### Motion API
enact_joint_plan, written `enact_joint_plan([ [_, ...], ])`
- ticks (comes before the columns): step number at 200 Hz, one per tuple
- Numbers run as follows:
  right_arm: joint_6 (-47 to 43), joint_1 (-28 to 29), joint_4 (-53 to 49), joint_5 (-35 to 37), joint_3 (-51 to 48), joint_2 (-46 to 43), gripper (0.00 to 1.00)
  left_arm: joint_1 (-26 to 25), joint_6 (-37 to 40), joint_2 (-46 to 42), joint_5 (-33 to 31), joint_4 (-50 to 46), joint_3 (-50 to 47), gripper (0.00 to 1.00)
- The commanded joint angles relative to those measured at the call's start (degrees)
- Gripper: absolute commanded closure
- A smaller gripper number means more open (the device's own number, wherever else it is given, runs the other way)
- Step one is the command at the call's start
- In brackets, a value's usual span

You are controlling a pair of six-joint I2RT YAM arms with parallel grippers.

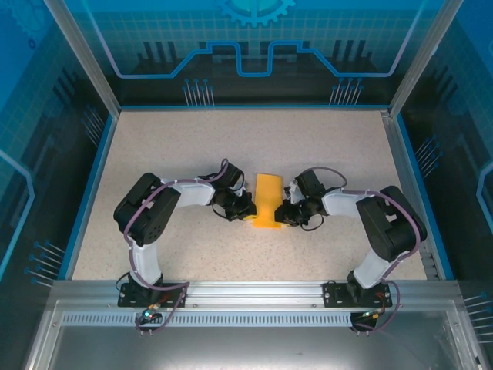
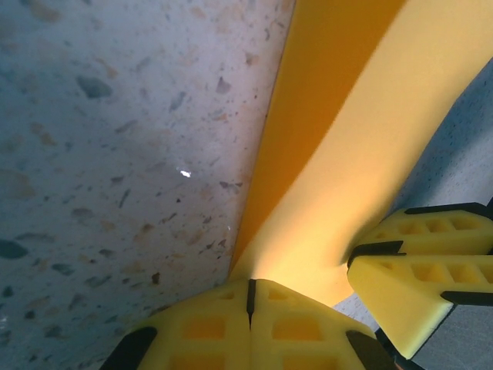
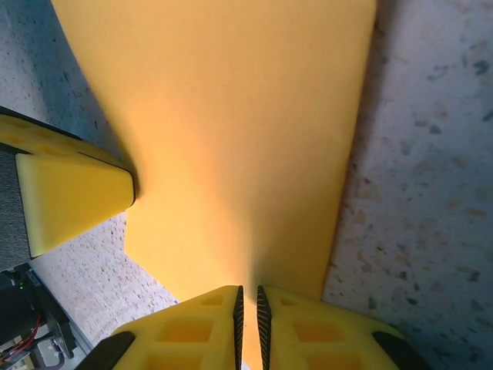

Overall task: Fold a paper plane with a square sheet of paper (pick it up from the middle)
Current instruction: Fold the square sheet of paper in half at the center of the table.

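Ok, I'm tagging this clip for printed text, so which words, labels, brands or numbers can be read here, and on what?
None can be read.
The folded sheet of paper is plain orange-yellow, unmarked.
The blue back panel carries a gear outline and line graphics, no letters.
The left arm's fingers and the right arm's fingers bear no print.

Black-and-white arms [image 1: 154, 223], yellow finger pads [image 2: 208, 327]

Bright, even overhead light; wrist views blur close up (the folded paper [image 3: 231, 139] shadows the speckled table [image 3: 431, 154]).
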Motion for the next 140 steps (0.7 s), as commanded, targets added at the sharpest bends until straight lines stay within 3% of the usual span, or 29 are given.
enact_joint_plan([
  [1,-0.67,0.49,-3.64,0.46,-0.8,0.04,0.84,-1.38,-0.65,3.47,-6.14,-7.26,-1.63,1.0],
  [42,0.03,1.9,-3.62,-0.91,0.05,-3.74,0.84,-1.38,-0.38,3.38,-6.27,-7.66,-1.09,1.0],
  [140,0.9,4.36,-5.03,3.38,-0.99,-2.12,0.84,-1.47,1.65,1.17,-6.43,-9.62,2.01,1.0],
])
